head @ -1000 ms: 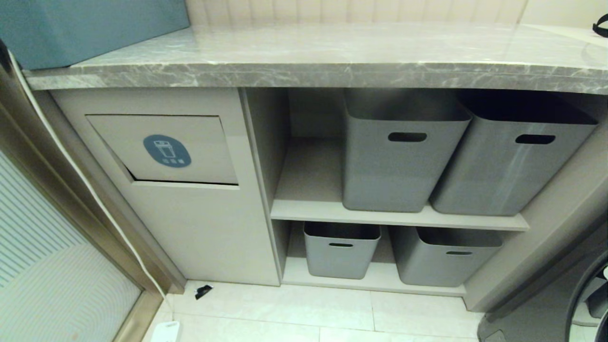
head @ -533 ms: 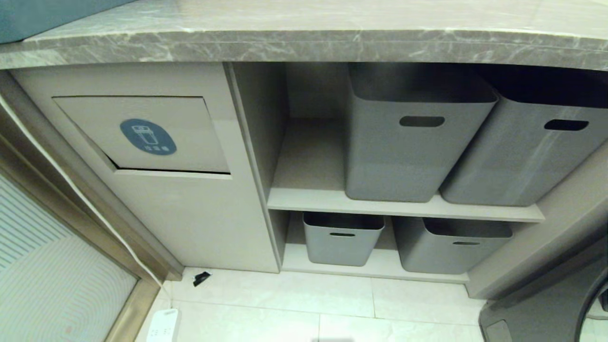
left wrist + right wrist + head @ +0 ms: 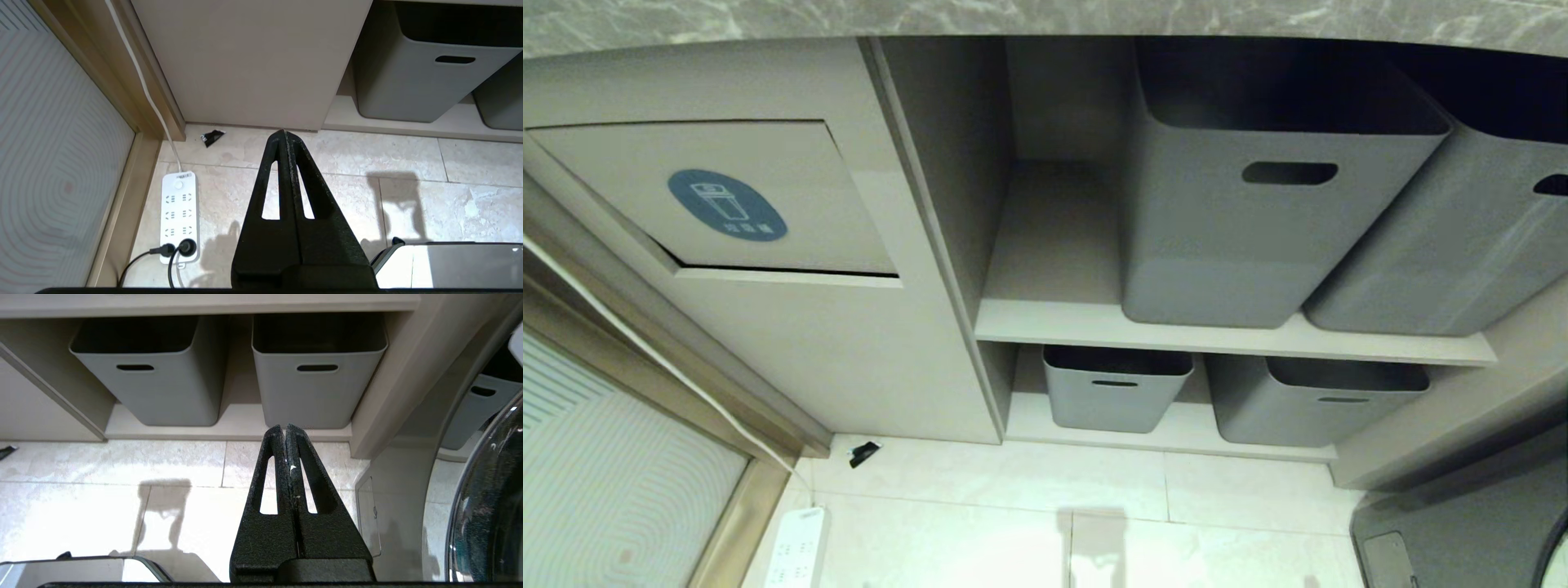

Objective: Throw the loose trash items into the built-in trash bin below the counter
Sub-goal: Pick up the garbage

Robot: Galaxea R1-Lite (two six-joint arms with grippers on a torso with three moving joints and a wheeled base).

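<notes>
A slim black wrapper [image 3: 864, 453] lies on the pale floor tiles at the foot of the beige cabinet, near its left corner. In the left wrist view the wrapper [image 3: 213, 136] sits beyond and to the side of my left gripper [image 3: 284, 132], which is shut and empty. The built-in trash bin flap [image 3: 727, 196], marked with a round blue sticker, is closed in the cabinet panel under the grey marble counter [image 3: 1045, 16]. My right gripper [image 3: 284, 428] is shut and empty, held above the floor before the lower tubs. Neither arm shows in the head view.
Grey plastic tubs [image 3: 1258, 212] fill two shelves right of the bin panel, with smaller ones [image 3: 1115, 388] below. A white power strip [image 3: 178, 216] with plugged cables lies on the floor by a ribbed door [image 3: 605, 474]. A washing machine door [image 3: 490, 498] stands at the far right.
The whole head view has shifted: the camera has sunk, so the counter top has slid up out of sight and the cabinet front looms larger. Nothing in the scene itself has moved.
</notes>
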